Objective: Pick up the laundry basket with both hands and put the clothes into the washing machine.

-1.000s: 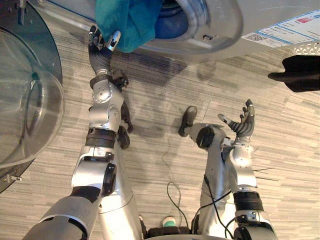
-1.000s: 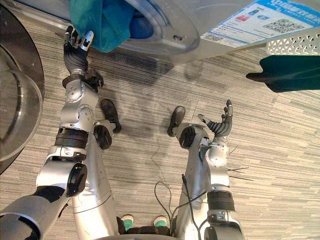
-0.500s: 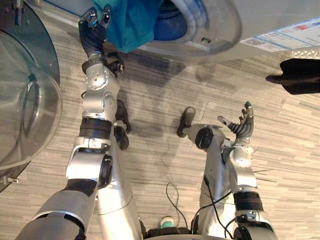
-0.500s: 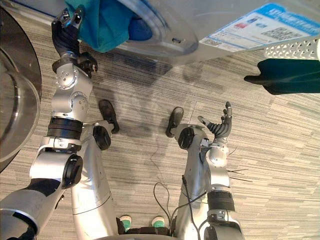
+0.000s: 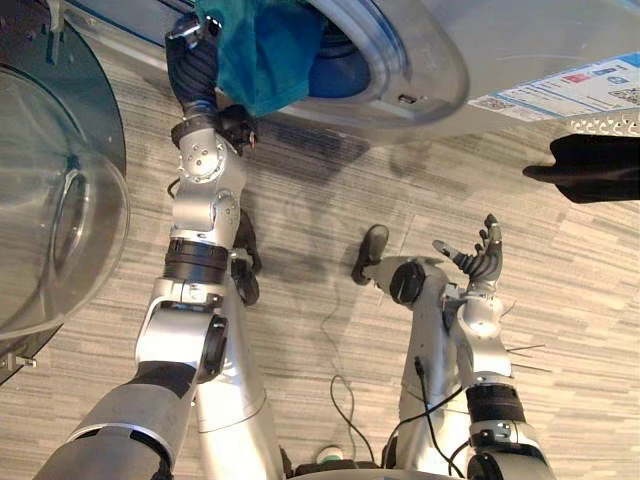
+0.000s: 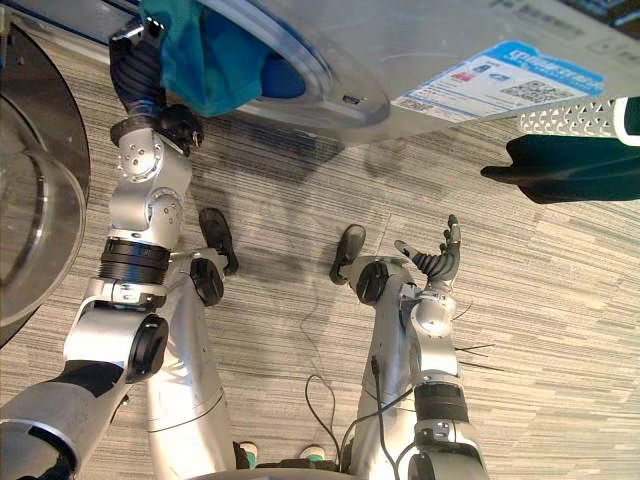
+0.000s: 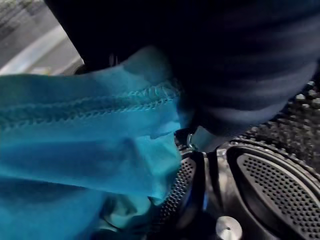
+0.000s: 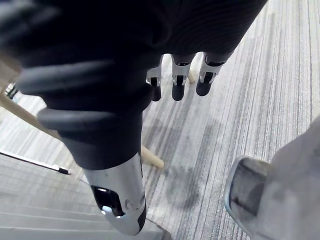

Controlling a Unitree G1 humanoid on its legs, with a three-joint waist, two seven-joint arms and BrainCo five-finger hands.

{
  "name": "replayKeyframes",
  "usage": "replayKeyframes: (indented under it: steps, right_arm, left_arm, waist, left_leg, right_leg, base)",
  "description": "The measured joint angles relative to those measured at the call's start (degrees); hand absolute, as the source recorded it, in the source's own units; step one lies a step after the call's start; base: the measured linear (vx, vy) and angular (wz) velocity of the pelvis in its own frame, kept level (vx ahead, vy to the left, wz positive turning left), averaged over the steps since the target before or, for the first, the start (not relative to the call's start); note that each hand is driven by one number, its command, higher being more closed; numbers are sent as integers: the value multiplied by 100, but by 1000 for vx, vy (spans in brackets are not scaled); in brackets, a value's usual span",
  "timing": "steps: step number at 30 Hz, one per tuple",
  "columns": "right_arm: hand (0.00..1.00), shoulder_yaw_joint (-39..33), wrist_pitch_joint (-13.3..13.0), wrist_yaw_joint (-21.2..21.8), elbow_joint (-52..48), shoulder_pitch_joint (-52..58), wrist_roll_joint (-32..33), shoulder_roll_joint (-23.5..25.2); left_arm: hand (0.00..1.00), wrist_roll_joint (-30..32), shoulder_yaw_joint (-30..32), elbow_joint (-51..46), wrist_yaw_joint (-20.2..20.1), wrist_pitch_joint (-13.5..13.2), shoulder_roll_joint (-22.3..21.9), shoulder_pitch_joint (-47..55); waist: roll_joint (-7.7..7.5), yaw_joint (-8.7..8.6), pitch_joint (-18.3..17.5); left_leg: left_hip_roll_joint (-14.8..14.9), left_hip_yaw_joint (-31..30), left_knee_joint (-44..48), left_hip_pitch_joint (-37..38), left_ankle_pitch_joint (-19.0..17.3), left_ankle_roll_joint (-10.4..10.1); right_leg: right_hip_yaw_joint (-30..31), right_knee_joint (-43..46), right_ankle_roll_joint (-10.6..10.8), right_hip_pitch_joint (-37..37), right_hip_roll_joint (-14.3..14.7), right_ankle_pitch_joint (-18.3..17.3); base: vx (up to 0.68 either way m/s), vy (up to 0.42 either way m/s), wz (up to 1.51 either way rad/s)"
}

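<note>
One teal garment over washer rim

Head stereo pair: high, looking steeply down; both eyes share washing machine, carpet floor. Left wrist camera: very close against teal garment. Right wrist camera: along right hand, facing carpet floor, near.

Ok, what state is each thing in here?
washer door: swung open.
teal cloth: hanging out of the drum opening.
left hand: up at the teal cloth, grip hidden.
right hand: open, empty.
dark chair seat: by the laundry basket.
</note>
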Motion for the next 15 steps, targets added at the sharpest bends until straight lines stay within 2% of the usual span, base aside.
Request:
replayKeyframes:
  steps: [2, 7, 10, 11, 12, 15]
  right_arm:
    - [0, 0, 2, 2, 1, 0, 0, 19]
    - [0, 12, -5, 105, 4, 1, 1, 100]
    - [0, 26, -15, 115, 4, 2, 0, 105]
    - [0, 27, -42, 114, 3, 12, 0, 101]
    - [0, 28, -60, 114, 4, 20, 1, 94]
    - [0, 52, -218, 112, 3, 114, 0, 80]
  left_arm:
    - [100, -3, -3, -70, 29, -22, 78, -185]
    - [100, 17, -7, -114, 209, -36, 470, -1014]
    - [100, 537, -13, -114, 458, -29, 745, -1418]
    - [0, 809, -27, -114, 609, -1, 842, -1559]
    - [0, 922, -44, -114, 660, 5, 892, -1626]
    - [0, 1869, -339, -97, 905, 181, 1315, -1947]
  waist:
    - [0, 4, 0]
    - [0, 3, 0]
    - [1, 4, 0]
    - [1, -5, 0]
    - [1, -4, 0]
    - [1, 0, 0]
  left_leg:
    - [17, 1, -44, 7, 21, -32]
    - [130, 15, -35, 18, 16, -29]
    - [247, 43, -45, 38, -14, 15]
    - [316, 84, -80, 63, -25, 36]
    - [333, 111, -108, 77, -37, 54]
    - [379, 168, -181, 89, -47, 81]
  right_leg:
    - [-24, -68, -69, 12, 23, 54]
    - [-26, -252, -42, 61, 169, 161]
    - [-15, -469, -1, 125, 313, 301]
    - [-7, -567, 12, 153, 341, 363]
    - [5, -617, 25, 159, 349, 397]
    - [58, -882, 125, 178, 440, 550]
  base:
    - [29, 19, -9]
    - [29, 30, -19]
    - [1, 48, -30]
    - [-12, 55, -28]
    - [-24, 66, -23]
    - [-30, 68, -26]
